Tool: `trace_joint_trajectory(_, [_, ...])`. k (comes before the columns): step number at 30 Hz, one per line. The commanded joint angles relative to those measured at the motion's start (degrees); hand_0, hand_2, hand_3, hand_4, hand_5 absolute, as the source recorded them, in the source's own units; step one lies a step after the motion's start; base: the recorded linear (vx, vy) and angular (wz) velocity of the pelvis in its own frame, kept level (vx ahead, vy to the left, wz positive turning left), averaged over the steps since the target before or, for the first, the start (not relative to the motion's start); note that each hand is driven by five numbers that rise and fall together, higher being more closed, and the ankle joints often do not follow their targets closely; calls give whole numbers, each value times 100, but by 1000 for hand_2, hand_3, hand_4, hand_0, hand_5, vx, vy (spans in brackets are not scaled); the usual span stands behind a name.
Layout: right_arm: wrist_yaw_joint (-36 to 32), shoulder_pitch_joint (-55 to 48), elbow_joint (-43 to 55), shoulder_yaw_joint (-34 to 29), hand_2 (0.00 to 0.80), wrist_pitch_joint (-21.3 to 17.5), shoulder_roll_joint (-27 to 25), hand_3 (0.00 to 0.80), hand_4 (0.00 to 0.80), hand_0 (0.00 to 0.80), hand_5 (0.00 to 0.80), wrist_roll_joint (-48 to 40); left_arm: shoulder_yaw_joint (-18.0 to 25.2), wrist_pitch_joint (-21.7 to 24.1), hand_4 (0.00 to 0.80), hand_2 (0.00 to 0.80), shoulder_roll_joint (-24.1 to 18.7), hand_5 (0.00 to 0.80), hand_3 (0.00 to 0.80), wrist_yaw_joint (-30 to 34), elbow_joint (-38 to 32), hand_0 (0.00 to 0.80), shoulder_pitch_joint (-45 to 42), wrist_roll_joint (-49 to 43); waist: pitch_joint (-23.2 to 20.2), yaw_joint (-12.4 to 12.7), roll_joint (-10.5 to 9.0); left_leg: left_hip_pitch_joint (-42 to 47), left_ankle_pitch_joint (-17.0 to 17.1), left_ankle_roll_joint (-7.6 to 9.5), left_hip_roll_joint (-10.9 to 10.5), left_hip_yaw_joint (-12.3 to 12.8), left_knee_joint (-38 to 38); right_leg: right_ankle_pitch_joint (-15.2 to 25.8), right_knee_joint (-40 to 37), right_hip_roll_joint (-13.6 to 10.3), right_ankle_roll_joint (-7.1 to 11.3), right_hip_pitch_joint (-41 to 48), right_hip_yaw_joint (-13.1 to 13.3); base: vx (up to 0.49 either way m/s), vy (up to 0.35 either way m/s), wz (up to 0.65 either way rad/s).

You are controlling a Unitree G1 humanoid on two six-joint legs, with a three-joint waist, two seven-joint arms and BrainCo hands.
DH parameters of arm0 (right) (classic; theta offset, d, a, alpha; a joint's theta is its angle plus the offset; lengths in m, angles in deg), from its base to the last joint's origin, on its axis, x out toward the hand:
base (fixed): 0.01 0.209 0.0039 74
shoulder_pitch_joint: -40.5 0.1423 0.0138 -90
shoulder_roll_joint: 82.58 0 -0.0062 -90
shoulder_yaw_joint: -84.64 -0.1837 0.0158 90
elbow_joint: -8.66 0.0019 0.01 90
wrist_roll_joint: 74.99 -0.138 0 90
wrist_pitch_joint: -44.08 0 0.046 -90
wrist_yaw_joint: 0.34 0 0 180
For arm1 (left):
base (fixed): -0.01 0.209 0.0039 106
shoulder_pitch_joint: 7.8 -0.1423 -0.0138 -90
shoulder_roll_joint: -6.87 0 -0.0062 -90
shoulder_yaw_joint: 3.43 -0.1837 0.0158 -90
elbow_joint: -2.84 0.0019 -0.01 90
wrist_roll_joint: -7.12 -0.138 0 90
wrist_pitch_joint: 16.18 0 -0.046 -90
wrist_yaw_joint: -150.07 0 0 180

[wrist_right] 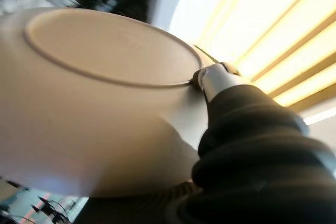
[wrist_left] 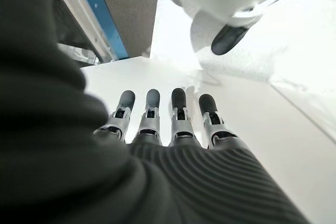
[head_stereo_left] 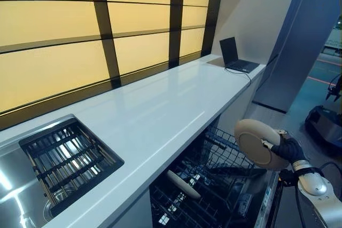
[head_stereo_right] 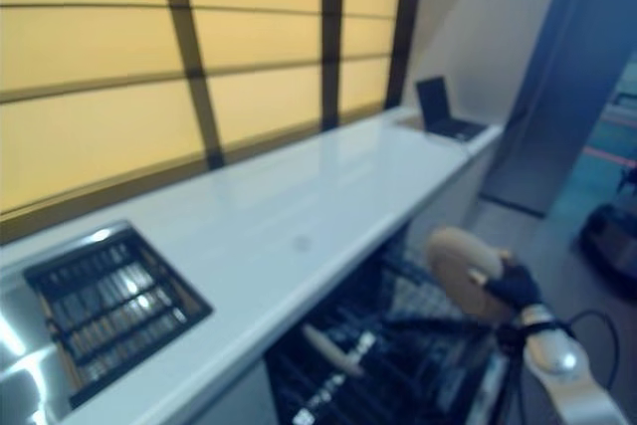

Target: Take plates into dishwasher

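Observation:
My right hand [head_stereo_left: 288, 149] holds a beige plate [head_stereo_left: 255, 143] upright on its edge, above the open dishwasher's lower rack [head_stereo_left: 214, 185]. The right wrist view shows the plate's underside [wrist_right: 100, 98] close up, with a finger [wrist_right: 212, 80] pressed against its foot ring. A second beige plate [head_stereo_left: 183, 184] stands in the rack's tines near the counter's edge. My left hand [wrist_left: 173, 124] shows only in its own wrist view, fingers straight over a white surface, holding nothing.
A long white counter [head_stereo_left: 160, 110] runs along a wall of yellow panels. A sink with a dark wire drying rack [head_stereo_left: 69, 161] sits at its near left. A black laptop [head_stereo_left: 235, 57] stands at the counter's far end. A dark machine [head_stereo_left: 326, 124] is on the floor at right.

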Motion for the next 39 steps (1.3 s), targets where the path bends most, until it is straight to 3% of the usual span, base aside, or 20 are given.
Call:
trace_joint_trajectory(1, [166,918,-194,170,800,-198,59,800,800,800,800,446,-20,-2,0,0,-97,0,0,1,29,0,443,94,204,136,-123,-561,322,-97,175,-317,52,-577,330,147,-22,13,-153,-140,36,9])
trace_joint_trajectory(8, [329,1435,-677,722,800,-126,232,800,800,800,800,900,-199,7,0,0,-91,0,0,-19,-144,0,581,115,455,204,-6,-666,430,-165,159,-335,-38,-524,320,74,24,-103,-319,-57,36,7])
trace_joint_trajectory(21, [208,1552,-1068,1278,800,-304,430,800,800,800,800,1730,-357,-9,0,0,-64,0,0,95,-290,0,673,37,544,312,79,-712,544,-198,114,-333,-145,-534,277,14,59,-6,-487,7,13,3])
trace_joint_trajectory(39, [633,2175,-2019,1986,800,40,703,800,800,800,800,2628,-555,-63,0,0,-116,0,0,206,-382,0,766,-47,714,531,200,-793,600,-200,-31,-466,-220,-504,201,-14,87,41,-626,-9,1,5])
